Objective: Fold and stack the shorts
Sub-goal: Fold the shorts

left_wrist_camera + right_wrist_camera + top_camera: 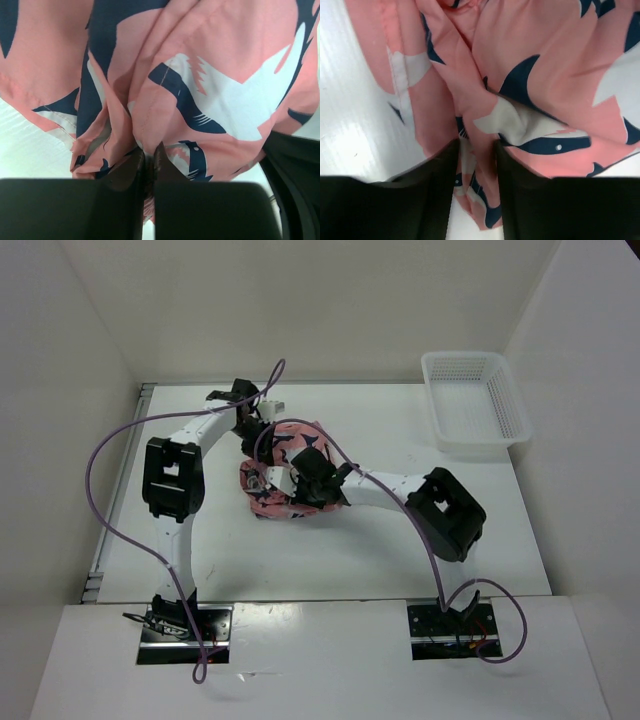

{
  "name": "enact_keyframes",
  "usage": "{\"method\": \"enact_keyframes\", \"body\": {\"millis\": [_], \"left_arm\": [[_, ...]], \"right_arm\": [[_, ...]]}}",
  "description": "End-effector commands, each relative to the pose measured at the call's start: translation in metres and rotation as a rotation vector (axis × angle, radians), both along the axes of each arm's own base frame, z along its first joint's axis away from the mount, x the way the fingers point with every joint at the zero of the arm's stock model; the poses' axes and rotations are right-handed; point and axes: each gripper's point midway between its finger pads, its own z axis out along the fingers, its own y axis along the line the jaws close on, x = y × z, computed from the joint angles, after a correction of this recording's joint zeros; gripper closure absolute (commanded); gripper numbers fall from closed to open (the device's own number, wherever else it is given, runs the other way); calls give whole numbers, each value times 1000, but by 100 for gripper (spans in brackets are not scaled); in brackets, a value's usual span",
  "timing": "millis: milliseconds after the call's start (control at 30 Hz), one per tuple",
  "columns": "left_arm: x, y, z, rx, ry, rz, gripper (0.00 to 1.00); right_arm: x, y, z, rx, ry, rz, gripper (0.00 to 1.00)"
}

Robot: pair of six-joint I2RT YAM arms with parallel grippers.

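1. Top external view: the shorts [290, 440] lie in one crumpled heap at the centre of the table [350, 550], slightly left of middle, with both arms reaching in over them.
2. Progress: early. No flat spread, no clean fold and no stack are visible; the heap is bunched and uneven. Judging from this, laying flat, folding and stacking are all left to do.
3. Left gripper [148, 160]: fingers pressed nearly together at bottom centre of the left wrist view, pinching a ridge of the cloth between them.
4. Right gripper [475, 150]: fingers partway apart at bottom centre of the right wrist view, with a fold of cloth filling the gap. Cannot tell if it really bites.
5. Material: thin soft woven fabric, salmon pink with a navy and white shark print, draping in deep loose folds. A stitched seam or hem shows at upper left of the right wrist view.
6. White plastic mesh basket [480, 445] sits at upper right of the top external view, well apart from the shorts. It is rigid, rectangular, with perforated walls.
7. Table surface is white, smooth and hard.
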Motion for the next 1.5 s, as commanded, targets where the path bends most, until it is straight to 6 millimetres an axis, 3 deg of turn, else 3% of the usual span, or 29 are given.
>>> {"method": "enact_keyframes", "body": {"millis": [0,100,167,267,300,400,633,700,733,767,800,867,900,1033,1133,1200,1233,1267,1300,1333,1400,1467], "left_arm": [[-2,-4,8,-28,8,-18,100],[13,-7,26,-40,-53,-19,100],[33,-8,60,-38,-161,-12,100],[59,5,91,-33,-266,25,100],[66,4,110,-42,-314,25,100],[75,11,98,-16,-297,44,100],[64,26,18,90,-129,66,100],[67,33,8,130,-142,81,94],[68,35,4,142,-143,85,90],[68,35,4,142,-143,85,85],[68,37,4,154,-145,89,72],[72,32,16,146,-177,83,59],[75,31,24,141,-201,85,53],[76,26,53,102,-259,80,32],[76,22,80,68,-314,74,26],[74,22,105,57,-363,78,25],[69,23,107,58,-360,77,23],[63,23,126,69,-400,80,23],[57,23,131,82,-409,80,23],[50,23,134,98,-413,80,22],[23,19,129,122,-387,60,20],[-2,17,112,123,-305,34,20]], "right_arm": [[16,3,-4,15,-54,-30,73],[22,-5,-1,-3,-81,-41,92],[18,-12,10,-15,-100,-28,97],[5,-23,18,-27,-80,-8,100],[0,-20,32,8,-77,12,100],[-13,-24,40,36,-59,25,100],[-18,-22,34,32,-37,61,100],[-18,-15,35,39,-43,72,99],[-18,-15,35,39,-43,72,96],[-18,-15,35,39,-43,72,77],[-18,-15,35,39,-43,72,66],[-16,-6,49,70,-62,72,50],[-16,-3,57,89,-71,77,37],[-12,21,105,227,-66,61,27],[-14,37,143,360,-64,48,25],[8,34,165,463,-52,-55,25],[23,33,173,511,-62,-98,25],[49,21,172,546,-41,-194,28],[64,16,169,560,-35,-239,32],[81,10,168,578,-48,-291,38],[122,-10,152,593,-25,-429,38],[154,-21,156,646,-35,-514,26]]}}
